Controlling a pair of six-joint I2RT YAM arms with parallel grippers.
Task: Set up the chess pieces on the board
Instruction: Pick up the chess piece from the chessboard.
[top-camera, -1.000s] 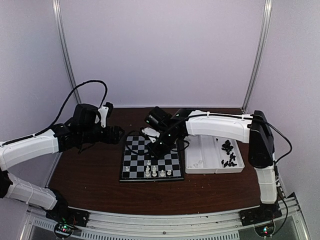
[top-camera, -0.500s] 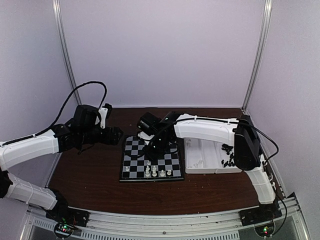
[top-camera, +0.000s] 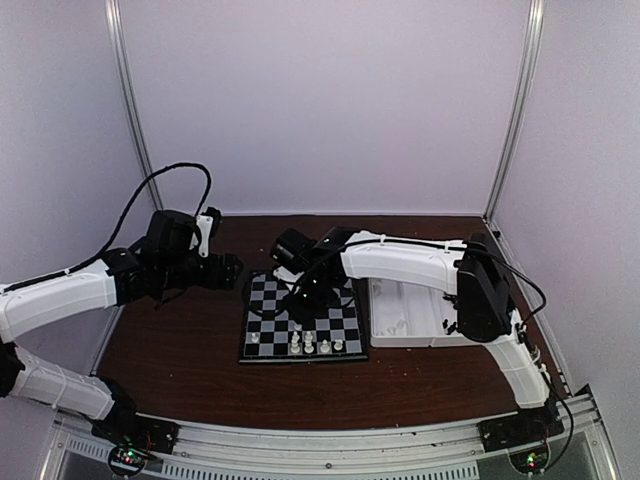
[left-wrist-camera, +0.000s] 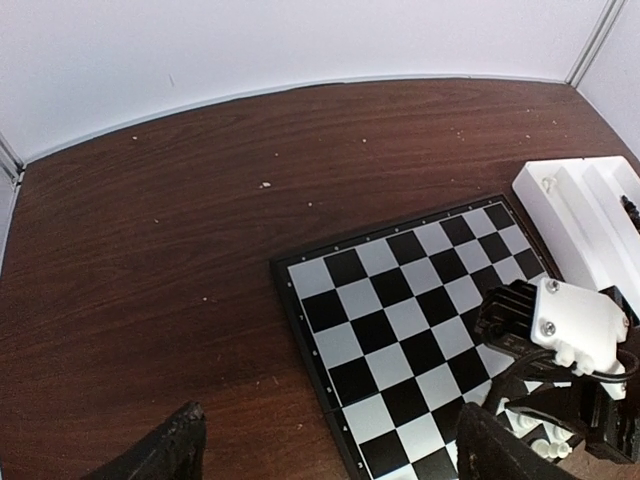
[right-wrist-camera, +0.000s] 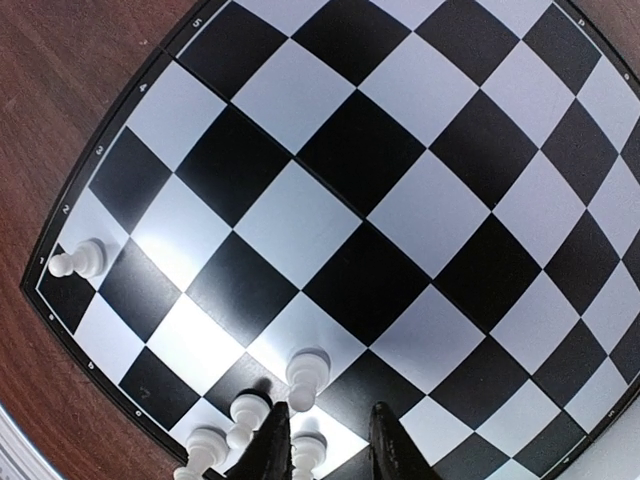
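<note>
While the left tool (left-wrist-camera: 332, 425) hangs over the tabletop (left-wrist-camera: 150, 250) beside the board (left-wrist-camera: 400, 320), fingers wide apart, the right tool (right-wrist-camera: 330, 418) sits low by white chess pieces (right-wrist-camera: 308, 372) on the board's near edge. Fingers narrowly apart; cannot tell if gripping.

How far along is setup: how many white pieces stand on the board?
About 7 white pieces visible: one alone near a board corner, the rest clustered at its edge by the right gripper, whose fingers may hide more.
</note>
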